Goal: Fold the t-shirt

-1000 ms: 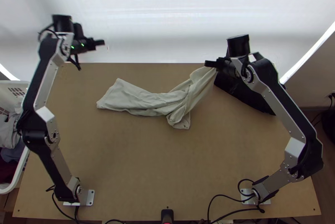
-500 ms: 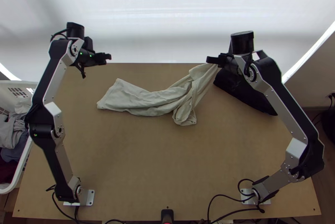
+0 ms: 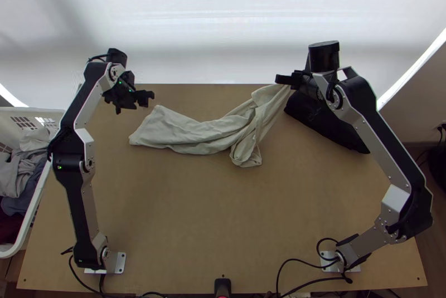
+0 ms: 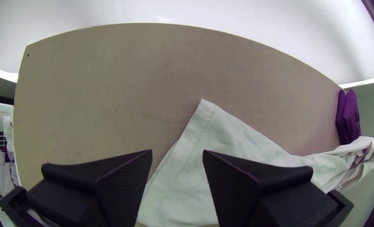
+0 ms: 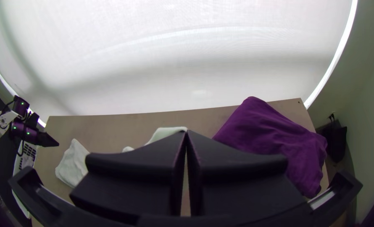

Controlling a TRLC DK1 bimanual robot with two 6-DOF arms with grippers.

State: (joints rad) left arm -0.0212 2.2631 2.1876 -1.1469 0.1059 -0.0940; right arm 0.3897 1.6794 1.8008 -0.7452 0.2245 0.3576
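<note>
The t-shirt (image 3: 206, 137) in the middle of the frame is soft, dull cloth with lots of wrinkles. The table (image 3: 184, 214) under it looks like flat, smooth wood with no shine. At the upper right is dark, dull cloth (image 3: 329, 126). The basket (image 3: 8, 114) at the left edge looks like hard, smooth plastic. On the right side, the right arm (image 3: 371, 143) has smooth grey metal parts. The left gripper (image 3: 147, 98) has dull black fingers (image 4: 119, 185) with tiny ridges.
</note>
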